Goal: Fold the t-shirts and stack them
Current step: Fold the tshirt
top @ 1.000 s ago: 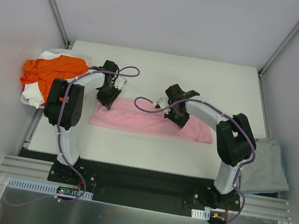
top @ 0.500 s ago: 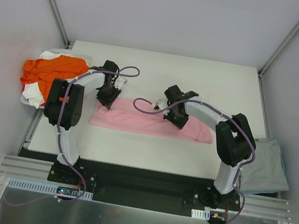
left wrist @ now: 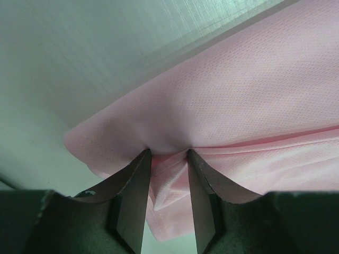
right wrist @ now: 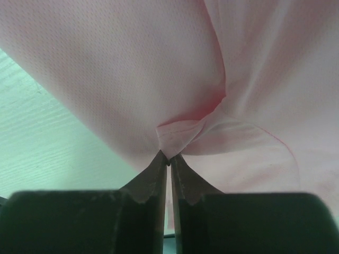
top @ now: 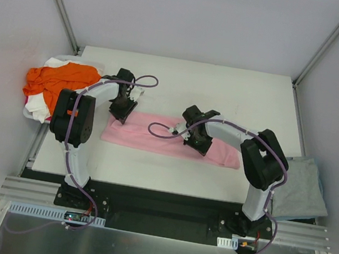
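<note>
**A:** Where is the pink t-shirt to be found?

**B:** It is laid as a long folded strip across the middle of the overhead view, flat on the white worktop.

**A:** Is it being held?

**B:** At one place. Its upper left corner is not held by the left pincer. In the left wrist view the jaws are set narrowly apart, and a bunch of pink cloth lies loose between them, with creases drawn towards the tips. Towards the right of centre, the strip is taken by the right pincer. In the right wrist view those jaws are pressed almost together, and a small tuck of the cloth is nipped at their very tips.

**A:** And the other shirts?

**B:** An orange t-shirt is heaped at the left edge of the overhead view, beside the worktop's far left corner. A white t-shirt is seen beneath and around it. A grey-blue t-shirt is laid at the lower right, just off the worktop's right edge, beside the right arm's base. All three are well apart from both pincers.
</note>
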Robot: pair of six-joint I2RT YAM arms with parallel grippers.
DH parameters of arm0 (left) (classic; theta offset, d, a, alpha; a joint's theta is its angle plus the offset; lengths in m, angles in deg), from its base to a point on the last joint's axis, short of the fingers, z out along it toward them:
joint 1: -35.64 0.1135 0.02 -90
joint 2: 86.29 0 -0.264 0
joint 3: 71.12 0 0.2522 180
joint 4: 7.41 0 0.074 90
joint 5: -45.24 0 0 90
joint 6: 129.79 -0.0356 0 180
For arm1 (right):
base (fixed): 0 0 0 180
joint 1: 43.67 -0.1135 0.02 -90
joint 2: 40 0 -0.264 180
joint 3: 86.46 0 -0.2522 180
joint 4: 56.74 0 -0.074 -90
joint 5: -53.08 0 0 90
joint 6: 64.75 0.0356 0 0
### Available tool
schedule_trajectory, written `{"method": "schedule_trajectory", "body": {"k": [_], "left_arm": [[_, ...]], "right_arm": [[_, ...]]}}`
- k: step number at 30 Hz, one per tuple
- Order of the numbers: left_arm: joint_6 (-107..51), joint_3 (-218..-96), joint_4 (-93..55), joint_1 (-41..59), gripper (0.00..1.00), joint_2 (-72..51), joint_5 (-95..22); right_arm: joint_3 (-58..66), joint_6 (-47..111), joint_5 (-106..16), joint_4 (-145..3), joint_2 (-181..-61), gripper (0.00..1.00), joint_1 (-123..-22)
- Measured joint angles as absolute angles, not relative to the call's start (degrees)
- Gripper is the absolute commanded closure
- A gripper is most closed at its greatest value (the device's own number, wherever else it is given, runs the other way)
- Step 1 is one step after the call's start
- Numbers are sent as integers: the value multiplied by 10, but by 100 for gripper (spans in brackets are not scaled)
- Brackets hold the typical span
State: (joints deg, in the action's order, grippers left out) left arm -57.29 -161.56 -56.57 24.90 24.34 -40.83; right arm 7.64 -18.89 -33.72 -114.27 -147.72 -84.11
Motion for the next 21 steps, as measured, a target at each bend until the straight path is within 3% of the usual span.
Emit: {"method": "schedule_trajectory", "body": {"k": [3,4,5,21], "left_arm": [[-573,-1616,-566,249,66,243,-408],[-573,-1616,-566,249,66,243,-408],[-573,-1616,-566,249,66,243,-408],[-573,-1616,-566,249,66,243,-408]], "right_arm": [[78,-189,-335,-1142,-1477,61,-841],[79,-186,-333,-1142,-1477,48,-842],[79,-187,-331,-1142,-1477,46,-842],[42,-189,-300,-1153,-1427,43,-842]]}}
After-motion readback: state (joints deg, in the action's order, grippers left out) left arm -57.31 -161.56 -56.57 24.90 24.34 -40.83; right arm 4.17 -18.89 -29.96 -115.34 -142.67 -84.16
